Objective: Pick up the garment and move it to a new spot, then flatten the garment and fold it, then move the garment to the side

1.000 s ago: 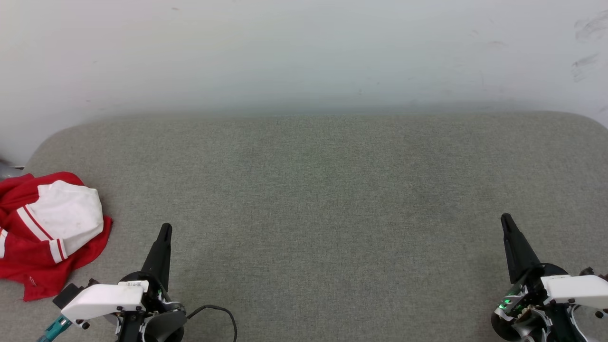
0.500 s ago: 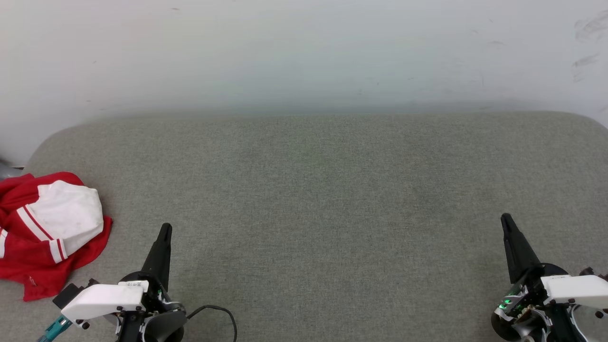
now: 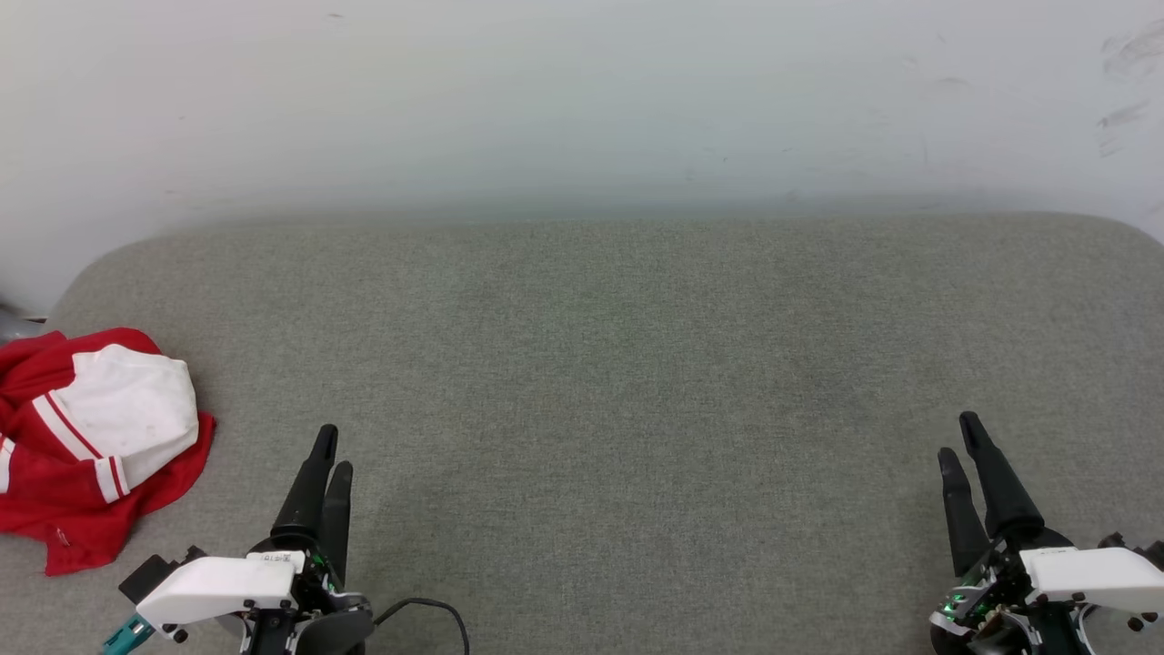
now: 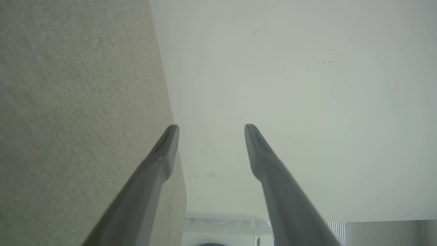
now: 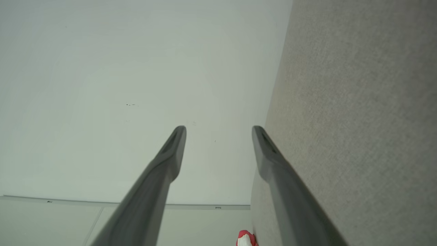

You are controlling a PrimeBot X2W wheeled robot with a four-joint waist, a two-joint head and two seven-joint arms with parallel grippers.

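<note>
Now, your left gripper (image 3: 334,450) and right gripper (image 3: 957,437) have the fingers spread; bring the left one onto the crumpled red-and-white jersey garment (image 3: 91,446).

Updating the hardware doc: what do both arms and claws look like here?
Left claw and right claw: each has two long black fingers tapering to narrow tips, set on a dark hub under a white wrist cover with small dark screws. The left adds a small printed label, a looping black cable and a teal connector. The right shows green lights.
</note>
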